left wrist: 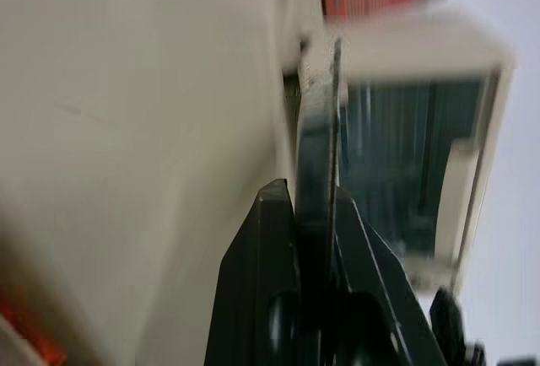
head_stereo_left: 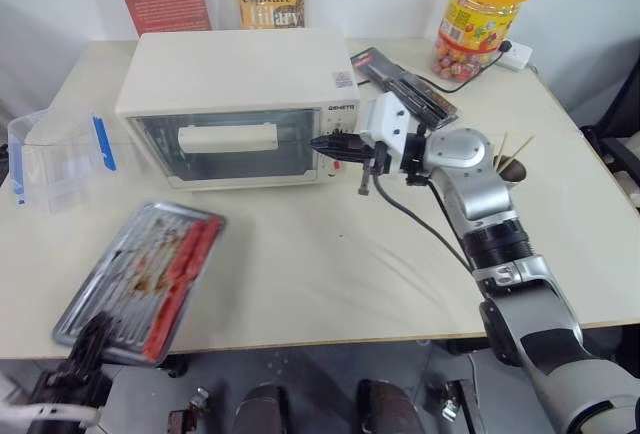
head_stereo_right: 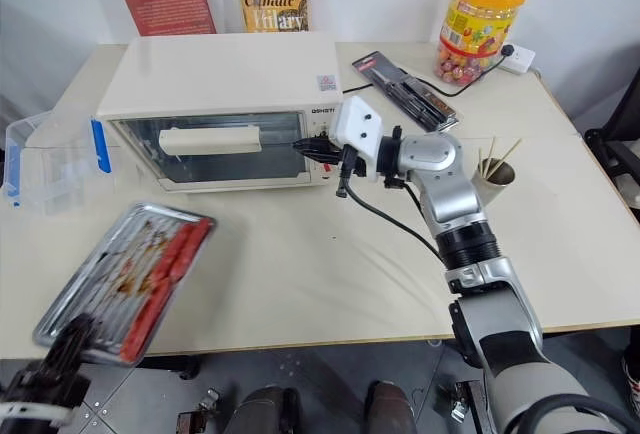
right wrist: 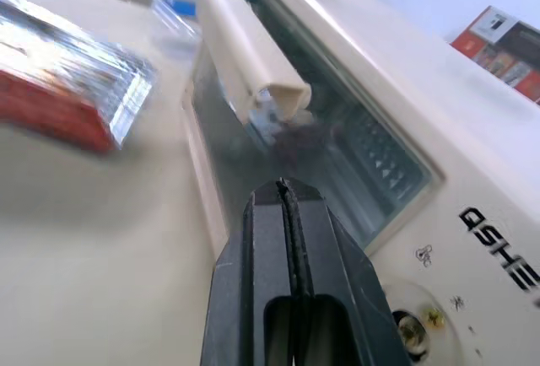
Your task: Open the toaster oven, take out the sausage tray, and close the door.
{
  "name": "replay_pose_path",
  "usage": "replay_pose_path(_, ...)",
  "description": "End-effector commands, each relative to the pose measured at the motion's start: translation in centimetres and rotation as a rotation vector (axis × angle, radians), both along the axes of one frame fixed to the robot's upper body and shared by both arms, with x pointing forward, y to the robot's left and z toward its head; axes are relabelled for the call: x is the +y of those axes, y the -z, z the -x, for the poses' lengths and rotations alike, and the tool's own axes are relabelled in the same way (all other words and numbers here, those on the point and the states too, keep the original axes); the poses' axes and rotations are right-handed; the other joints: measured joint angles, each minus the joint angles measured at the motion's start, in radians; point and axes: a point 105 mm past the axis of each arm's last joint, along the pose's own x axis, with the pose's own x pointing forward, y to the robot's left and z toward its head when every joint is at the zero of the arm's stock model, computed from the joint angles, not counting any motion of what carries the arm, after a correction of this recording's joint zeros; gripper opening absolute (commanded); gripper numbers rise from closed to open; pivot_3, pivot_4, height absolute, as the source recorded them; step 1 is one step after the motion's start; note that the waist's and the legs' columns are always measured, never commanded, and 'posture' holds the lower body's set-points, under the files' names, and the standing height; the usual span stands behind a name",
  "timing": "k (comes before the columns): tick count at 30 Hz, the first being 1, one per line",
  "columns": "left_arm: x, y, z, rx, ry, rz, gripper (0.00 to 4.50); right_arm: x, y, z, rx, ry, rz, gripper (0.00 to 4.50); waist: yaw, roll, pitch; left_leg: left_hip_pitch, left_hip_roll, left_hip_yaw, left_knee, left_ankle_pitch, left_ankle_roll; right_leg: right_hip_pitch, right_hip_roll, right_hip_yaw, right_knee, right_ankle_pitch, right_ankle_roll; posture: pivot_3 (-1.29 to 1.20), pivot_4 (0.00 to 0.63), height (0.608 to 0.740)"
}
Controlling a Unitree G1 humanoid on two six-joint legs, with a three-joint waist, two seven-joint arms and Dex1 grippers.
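Observation:
The cream-white toaster oven (head_stereo_left: 240,74) stands at the back left of the table. Its glass door (head_stereo_left: 225,159) is upright against the front, with the white bar handle (head_stereo_left: 228,138) across the top. My right gripper (head_stereo_left: 325,144) is shut and empty, pointing left just in front of the oven's right panel, beside the door's right edge. The sausage tray (head_stereo_left: 150,264), shiny metal with red sausages, lies tilted at the table's front left and overhangs the edge. My left gripper (head_stereo_left: 90,339) is shut on the tray's near rim (left wrist: 319,130).
A clear plastic box with blue clips (head_stereo_left: 55,159) sits left of the oven. A yellow-lidded candy jar (head_stereo_left: 480,19), a flat black pack (head_stereo_left: 405,82) and a cup of sticks (head_stereo_left: 510,164) stand to the right. Books lean on the back wall.

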Motion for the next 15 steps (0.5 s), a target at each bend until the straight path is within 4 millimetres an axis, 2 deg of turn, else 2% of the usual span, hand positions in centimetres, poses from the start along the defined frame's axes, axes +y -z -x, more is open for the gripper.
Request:
replay_pose_path(1, -1.1, -0.9, -1.4, -0.005, 0.116, -0.046, 0.00, -0.9, -0.6, 2.0, 0.056, -0.045, 0.001, 0.01, -0.001, 0.000, 0.000, 0.000, 0.000, 0.000, 0.000, 0.000, 0.000, 0.000, 0.000, 0.000, 0.000, 0.000, 0.000, 0.00, 0.150, 0.740)
replay_pose_path(4, -3.2, -1.4, -3.9, -0.008, 0.291, -0.085, 0.00, -2.6, 0.3, 3.3, 0.162, -0.029, 0.038, 0.01, 0.000, 0.002, 0.001, 0.000, 0.000, 0.000, -0.001, 0.000, 0.000, -0.001, 0.000, 0.000, 0.001, 0.000, 0.000, 0.00, 0.150, 0.740)
replay_pose_path(6, -4.4, -1.2, -4.8, 0.019, 0.413, -0.116, 0.00, -3.7, 1.6, 3.8, 0.234, -0.002, 0.110, 0.01, 0.004, 0.002, 0.001, 0.000, 0.000, 0.000, -0.001, 0.000, 0.000, -0.001, 0.000, 0.000, 0.002, 0.000, 0.000, 0.00, 0.150, 0.740)
replay_pose_path(8, -4.8, -1.1, -5.4, 0.036, 0.496, -0.140, 0.00, -4.6, 2.3, 4.2, 0.280, 0.020, 0.147, 0.01, 0.003, 0.002, 0.001, 0.000, -0.001, 0.001, 0.000, 0.000, 0.000, -0.001, 0.000, 0.000, 0.003, 0.000, 0.000, 0.00, 0.150, 0.740)
replay_pose_path(10, -4.8, -1.2, -5.9, 0.036, 0.538, -0.150, 0.00, -4.9, 2.4, 4.5, 0.294, 0.026, 0.141, 0.58, -0.001, 0.002, 0.001, 0.001, -0.001, 0.001, -0.001, 0.000, 0.000, -0.001, 0.000, 0.000, 0.003, 0.000, 0.000, 0.00, 0.150, 0.740)
replay_pose_path(15, -5.0, -2.2, -8.9, 0.043, 0.706, -0.186, 0.00, -6.6, 2.1, 5.4, 0.305, 0.045, 0.118, 2.21, 0.002, 0.002, 0.001, 0.001, 0.000, 0.004, -0.002, 0.001, -0.002, -0.003, 0.001, -0.001, 0.006, 0.000, 0.000, 0.00, 0.150, 0.740)
